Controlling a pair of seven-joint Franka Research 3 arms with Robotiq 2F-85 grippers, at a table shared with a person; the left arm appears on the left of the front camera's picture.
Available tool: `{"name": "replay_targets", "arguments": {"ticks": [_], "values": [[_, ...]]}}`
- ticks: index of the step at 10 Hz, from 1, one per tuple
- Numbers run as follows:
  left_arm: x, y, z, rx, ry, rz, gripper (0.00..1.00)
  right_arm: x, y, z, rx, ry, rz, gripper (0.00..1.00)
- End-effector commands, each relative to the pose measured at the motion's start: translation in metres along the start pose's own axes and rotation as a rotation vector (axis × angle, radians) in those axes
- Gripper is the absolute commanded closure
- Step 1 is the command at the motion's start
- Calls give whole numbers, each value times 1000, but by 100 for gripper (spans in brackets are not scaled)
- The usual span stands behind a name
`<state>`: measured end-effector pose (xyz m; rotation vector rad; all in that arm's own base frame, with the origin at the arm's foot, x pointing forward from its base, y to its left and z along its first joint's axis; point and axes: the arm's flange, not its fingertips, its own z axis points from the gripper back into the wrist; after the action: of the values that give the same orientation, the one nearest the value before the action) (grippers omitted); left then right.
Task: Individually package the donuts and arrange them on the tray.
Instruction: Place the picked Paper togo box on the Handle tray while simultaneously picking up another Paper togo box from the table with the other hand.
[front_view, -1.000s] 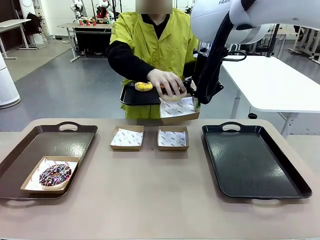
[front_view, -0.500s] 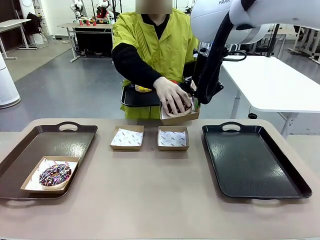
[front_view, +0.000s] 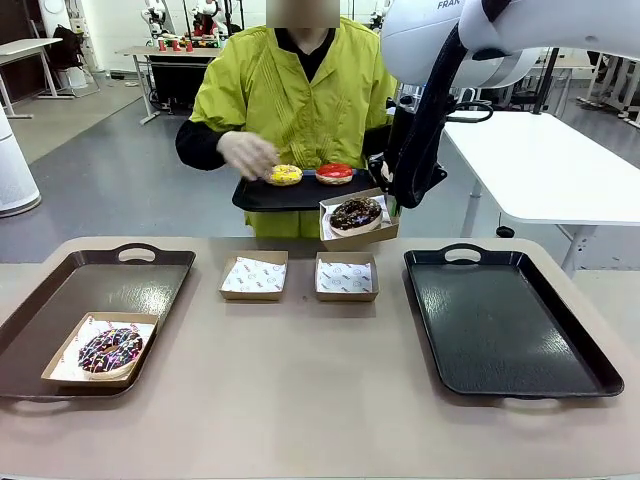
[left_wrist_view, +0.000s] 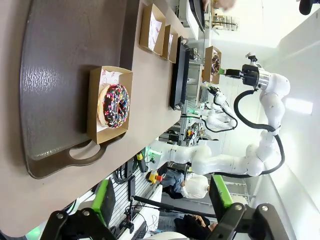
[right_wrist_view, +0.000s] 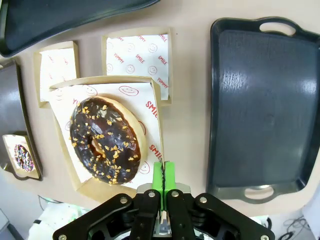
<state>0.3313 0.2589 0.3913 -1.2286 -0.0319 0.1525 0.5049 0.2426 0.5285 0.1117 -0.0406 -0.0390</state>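
My right gripper (right_wrist_view: 163, 176) is shut on the rim of a paper-lined cardboard box (front_view: 362, 233), holding it in the air over the table's far edge. A dark chocolate donut (front_view: 356, 213) (right_wrist_view: 104, 140) lies in that box. On the black tray (front_view: 290, 194) that the person holds sit a yellow-iced donut (front_view: 285, 174) and a red-iced donut (front_view: 334, 172), and the person's hand (front_view: 248, 153) hovers by the yellow one. The sprinkled chocolate donut (front_view: 110, 350) (left_wrist_view: 114, 105) rests boxed on the left tray (front_view: 120, 285). My left gripper (left_wrist_view: 162, 200) hangs open above that tray's near end.
Two empty lined boxes (front_view: 254, 276) (front_view: 347, 277) stand side by side at the table's middle. A bare black tray (front_view: 505, 320) lies at the right. The front half of the table is free between the left and right trays.
The person's hand set the dark chocolate donut into the box I hold, then drew back left to the yellow donut. Neither arm moved.
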Motion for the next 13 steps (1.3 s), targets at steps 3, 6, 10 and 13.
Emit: {"name": "replay_targets", "arguments": {"ticks": [3, 6, 10, 13], "values": [[28, -57, -31, 201, 70, -9, 1, -21, -67, 5, -72, 26, 34, 99], [72, -136, -85, 414, 110, -35, 1, -51, -146, 2, -76, 34, 20, 99], [127, -212, -181, 638, 99, -76, 1, -86, -201, -33, -62, 14, -44, 99], [151, -229, -253, 808, 87, -129, 1, -98, -208, -65, -78, -7, -75, 99]]}}
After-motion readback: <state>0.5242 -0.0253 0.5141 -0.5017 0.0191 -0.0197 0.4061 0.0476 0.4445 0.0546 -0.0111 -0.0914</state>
